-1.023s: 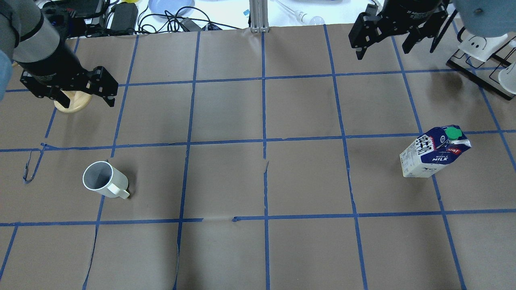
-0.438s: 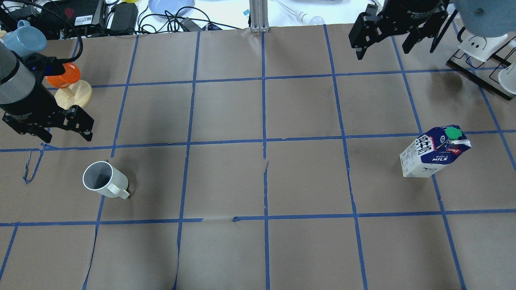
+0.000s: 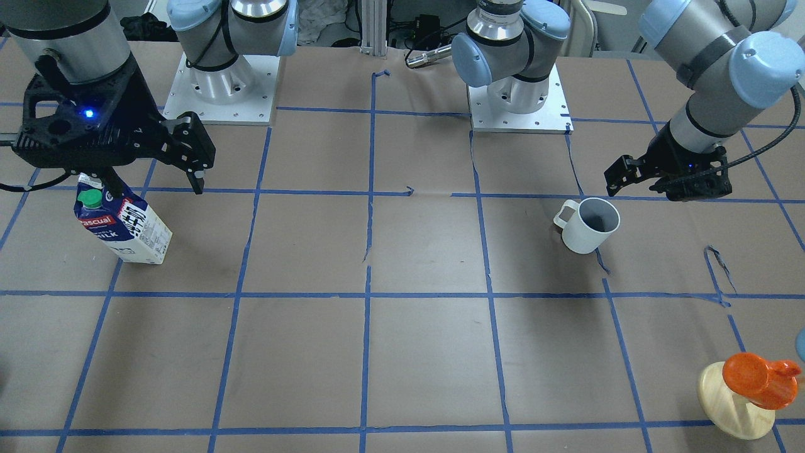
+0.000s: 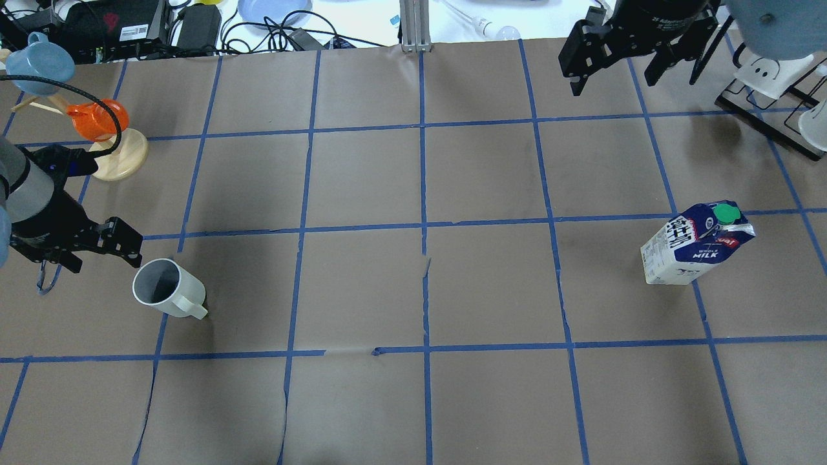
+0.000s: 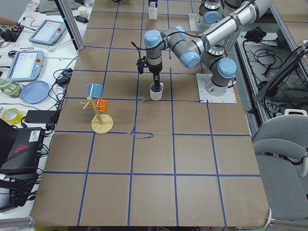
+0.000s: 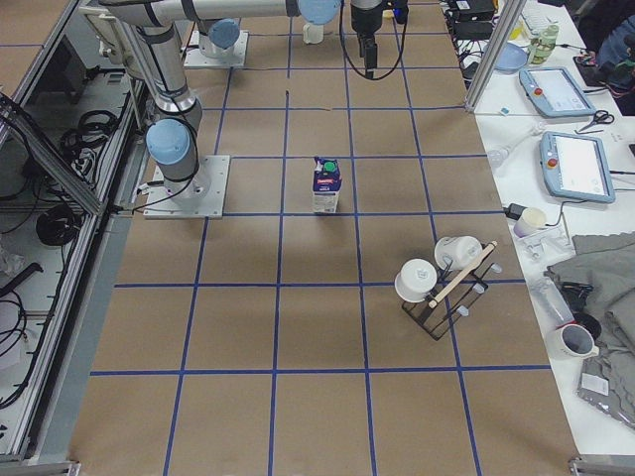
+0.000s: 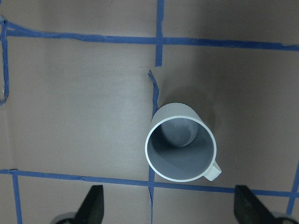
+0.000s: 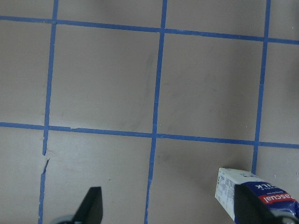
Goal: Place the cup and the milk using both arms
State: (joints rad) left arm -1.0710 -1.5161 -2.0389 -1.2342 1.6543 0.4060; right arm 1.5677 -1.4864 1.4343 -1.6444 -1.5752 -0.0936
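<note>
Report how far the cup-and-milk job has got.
Done: nothing visible yet. The cup and the milk both stand upright, neither gripped. In hand: the left gripper is open right beside the cup, not around it. Left: the right gripper is open and off to one side of the milk. Both grasps and both placements remain.

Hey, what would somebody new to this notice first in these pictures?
On the brown table gridded with blue tape, a white cup stands upright on the robot's left and a milk carton on its right, far apart. The left gripper hangs open close by the cup. The right gripper hangs open higher up, not yet at the milk.
</note>
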